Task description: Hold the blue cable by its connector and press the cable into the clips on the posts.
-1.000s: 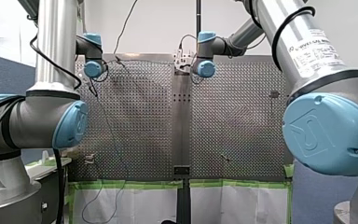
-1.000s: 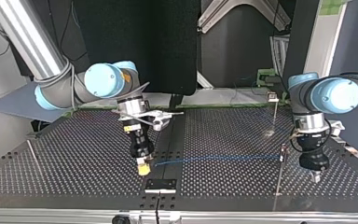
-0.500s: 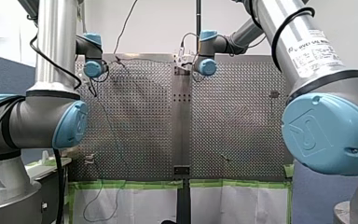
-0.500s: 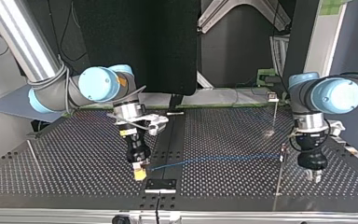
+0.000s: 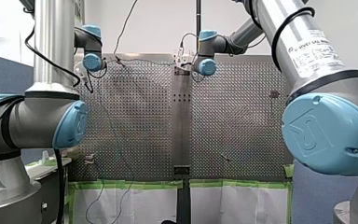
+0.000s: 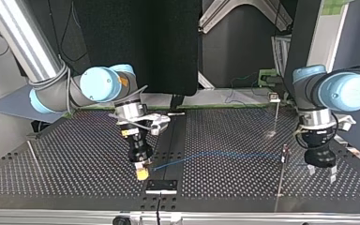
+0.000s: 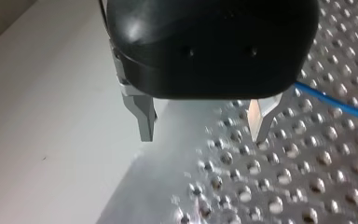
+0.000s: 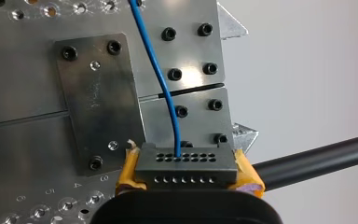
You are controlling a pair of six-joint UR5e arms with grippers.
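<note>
Right gripper (image 6: 142, 172) clamps connector (image 8: 185, 163); hold cable (image 6: 215, 156) taut toward post (image 6: 281, 176), 3 o'clock in top view (left gripper (image 6: 322, 172) wide, empty).

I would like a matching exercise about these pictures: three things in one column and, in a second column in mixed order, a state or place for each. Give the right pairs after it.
Column one
1. my left gripper
2. my right gripper
3. blue cable

Column two
A. comes out of the grey connector and runs over the perforated table
B. shut on the connector
C. open, with nothing between its fingers

Pairs: 1-C, 2-B, 3-A.
</note>
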